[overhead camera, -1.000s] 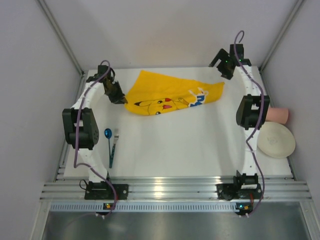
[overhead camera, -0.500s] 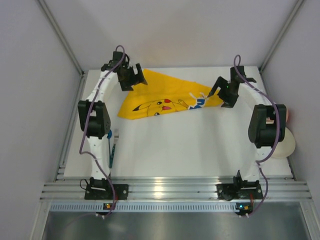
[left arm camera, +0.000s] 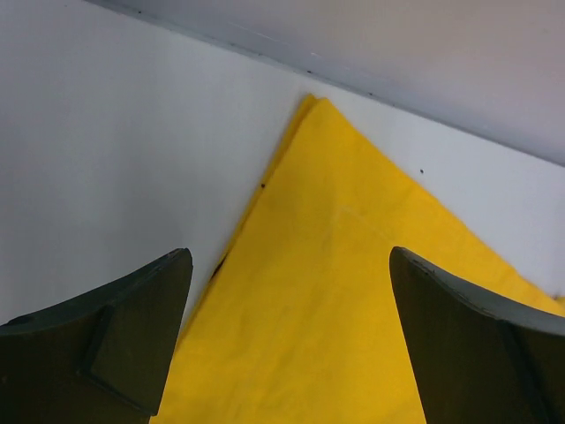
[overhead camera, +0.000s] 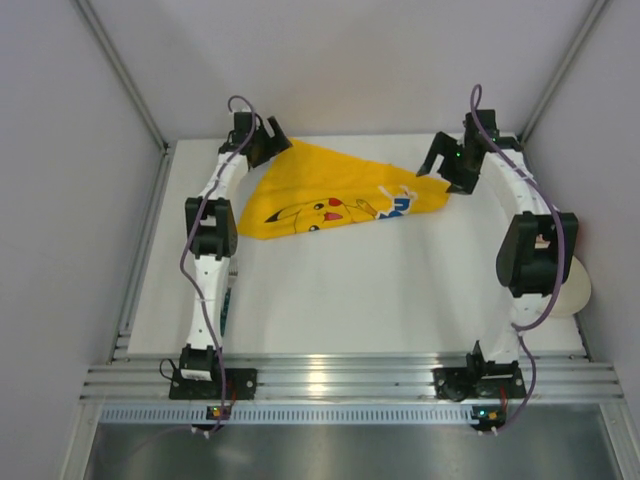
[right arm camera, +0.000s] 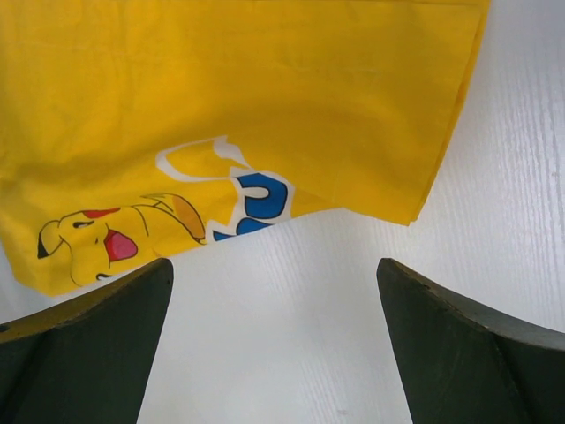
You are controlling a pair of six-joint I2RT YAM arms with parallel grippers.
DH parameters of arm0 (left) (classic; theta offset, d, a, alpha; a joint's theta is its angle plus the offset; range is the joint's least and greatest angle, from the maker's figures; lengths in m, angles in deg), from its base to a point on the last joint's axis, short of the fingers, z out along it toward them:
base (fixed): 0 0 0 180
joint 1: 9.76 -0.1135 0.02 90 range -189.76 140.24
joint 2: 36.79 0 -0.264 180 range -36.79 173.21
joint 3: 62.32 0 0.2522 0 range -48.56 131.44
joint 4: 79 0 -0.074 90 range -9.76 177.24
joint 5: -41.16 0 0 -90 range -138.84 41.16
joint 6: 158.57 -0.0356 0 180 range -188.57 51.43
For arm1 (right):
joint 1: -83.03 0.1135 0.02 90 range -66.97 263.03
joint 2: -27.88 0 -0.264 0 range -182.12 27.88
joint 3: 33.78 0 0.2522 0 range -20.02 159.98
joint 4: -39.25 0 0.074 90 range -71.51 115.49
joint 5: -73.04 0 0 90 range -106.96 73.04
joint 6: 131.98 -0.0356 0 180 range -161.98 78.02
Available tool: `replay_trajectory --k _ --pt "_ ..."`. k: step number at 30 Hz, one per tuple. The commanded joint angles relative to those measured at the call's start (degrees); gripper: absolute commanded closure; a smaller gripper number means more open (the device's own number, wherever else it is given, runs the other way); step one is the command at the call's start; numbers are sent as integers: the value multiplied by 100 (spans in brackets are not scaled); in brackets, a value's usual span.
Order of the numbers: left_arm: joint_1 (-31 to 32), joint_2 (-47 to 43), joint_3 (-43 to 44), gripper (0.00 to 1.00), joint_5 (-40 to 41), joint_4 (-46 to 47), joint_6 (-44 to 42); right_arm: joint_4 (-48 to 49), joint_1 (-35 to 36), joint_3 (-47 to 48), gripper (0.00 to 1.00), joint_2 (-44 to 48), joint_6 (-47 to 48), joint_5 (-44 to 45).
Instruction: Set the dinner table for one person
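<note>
From above, you see the white surface spread between its metal rails, with the yellow cloth lying in the upper middle of the frame. Your left tool sits at the cloth's upper left corner and your right tool at its right tip. The cloth carries a Pikachu print and blue lettering that is too small to read. A pale plate shows at the right edge, partly behind the right arm.

In the left wrist view, your left tool has its fingers spread wide with nothing between them. It hangs over the cloth's pointed corner, and bare surface fills the left.

In the right wrist view, your right tool is likewise spread and empty. The cloth fills the top, with the Pikachu face at lower left. A blue-and-white letter shape sits at the cloth's lower edge, cut off and unreadable. The surface lies below.
</note>
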Motion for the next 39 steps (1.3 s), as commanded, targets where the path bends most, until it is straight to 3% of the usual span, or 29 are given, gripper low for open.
replay_trajectory --k 1,6,11,15,22,23,24,26,33,39 --pt "-29 432 377 1 70 982 542 -425 64 121 0 49 217 100" --pt "-29 732 377 1 -70 887 719 -531 64 261 0 -180 261 136" --pt "32 829 166 2 -983 1044 983 -575 38 402 0 -487 270 110" --pt "155 838 8 14 -1406 930 956 -557 -15 429 0 -646 226 65" --pt "234 891 -124 60 -1670 631 1027 -513 -208 455 0 -760 94 -14" --pt "243 891 -124 68 -1714 570 1009 -479 -200 472 0 -769 42 -14" --pt "243 882 -133 88 -1792 508 992 -461 -400 473 0 -786 24 -5" --pt "243 716 -273 100 -1793 385 913 -443 -489 577 0 -918 -46 56" --pt "156 -549 -1722 100 -1696 96 79 -514 -902 1141 0 -1436 -222 470" --pt "164 -779 -2057 100 -1872 -160 -222 -75 -868 1071 0 -1919 -748 277"
